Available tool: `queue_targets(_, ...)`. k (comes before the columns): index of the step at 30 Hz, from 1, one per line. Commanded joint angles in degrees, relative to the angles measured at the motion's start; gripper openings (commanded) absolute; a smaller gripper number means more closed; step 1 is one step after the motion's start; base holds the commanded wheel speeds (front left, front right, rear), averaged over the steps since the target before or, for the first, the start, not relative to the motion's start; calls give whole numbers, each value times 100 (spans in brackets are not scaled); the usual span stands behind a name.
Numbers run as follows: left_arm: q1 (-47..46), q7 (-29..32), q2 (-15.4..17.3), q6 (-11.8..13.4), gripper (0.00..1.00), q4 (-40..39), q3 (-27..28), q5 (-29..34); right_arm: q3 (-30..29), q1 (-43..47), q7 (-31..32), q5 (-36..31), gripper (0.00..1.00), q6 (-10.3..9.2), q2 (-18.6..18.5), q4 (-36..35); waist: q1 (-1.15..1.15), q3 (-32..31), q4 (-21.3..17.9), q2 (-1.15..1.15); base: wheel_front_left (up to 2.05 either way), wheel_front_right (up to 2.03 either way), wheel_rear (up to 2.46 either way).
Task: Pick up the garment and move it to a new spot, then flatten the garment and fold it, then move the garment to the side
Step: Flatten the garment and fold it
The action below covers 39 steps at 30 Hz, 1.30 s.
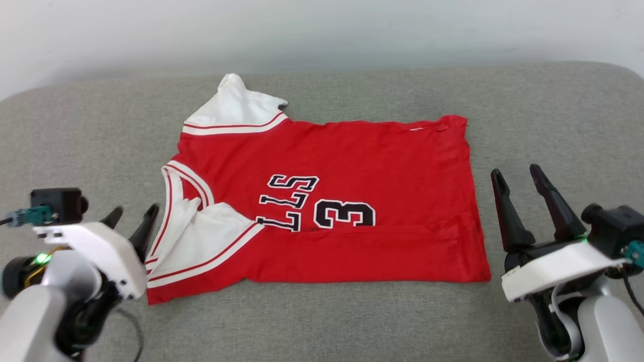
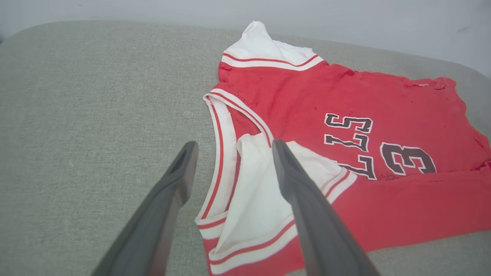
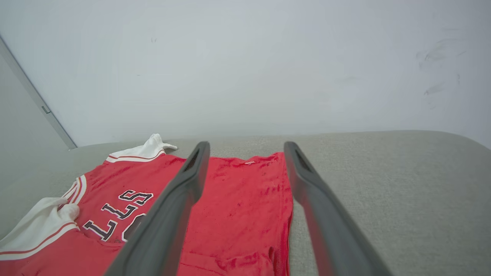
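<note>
Garment [image 1: 382,166] lies spread on the grey fabric surface [image 1: 322,322], roughly central, collar end toward the robot's left, hem toward its right. Front faces up. Black white-outlined letters [image 1: 287,201] and a number 3 [image 1: 344,213] read sideways from the head view. The near long edge is folded up over the front in a narrow band that meets the lowest letter and the 3. Far white sleeve [image 1: 231,108] sticks out toward the pale wall [image 1: 322,30], slightly bunched. Near white sleeve [image 1: 201,236] is turned in over the chest beside the striped collar [image 1: 173,201].

Left gripper [image 1: 135,208] sits at the garment's near-left corner, just beside the collar. Fingers spread wide, nothing between them. In the left wrist view the gripper [image 2: 234,145] straddles the collar trim; one finger overlaps the white sleeve [image 2: 261,191]. Contact with the cloth: cannot tell.

Right gripper [image 1: 516,173] stands just off the hem edge, over bare surface, apart from the cloth. Fingers wide, empty. In the right wrist view the gripper [image 3: 247,145] frames the hem end of the garment [image 3: 238,199].
</note>
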Motion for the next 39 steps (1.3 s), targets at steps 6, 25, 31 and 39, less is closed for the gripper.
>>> queue_targets(6, 621, 1347, 745, 356, 100, -789, 46, -343, -103, 457, 29, -199, 100, -4, 272, -752, 0, -3, -249, 0, 0, 0, 0)
queue_targets(25, 1180, 1856, 416, 457, 0, -301, -24, -1005, -382, 573, 310, -365, 100, -3, 530, -1140, 0, 629, -589, 0, 0, 0, 0)
queue_targets(31, 976, 1635, 429, 214, 0, -246, 6, -951, -628, 592, 504, -351, 100, -3, 421, -1222, 0, 540, -532, 0, 0, 0, 0)
queue_targets(39, 704, 1191, 541, 169, 0, -739, 113, -648, -857, 585, 1831, -135, 100, -3, 211, -1163, 0, 458, -376, 0, 0, 0, 0)
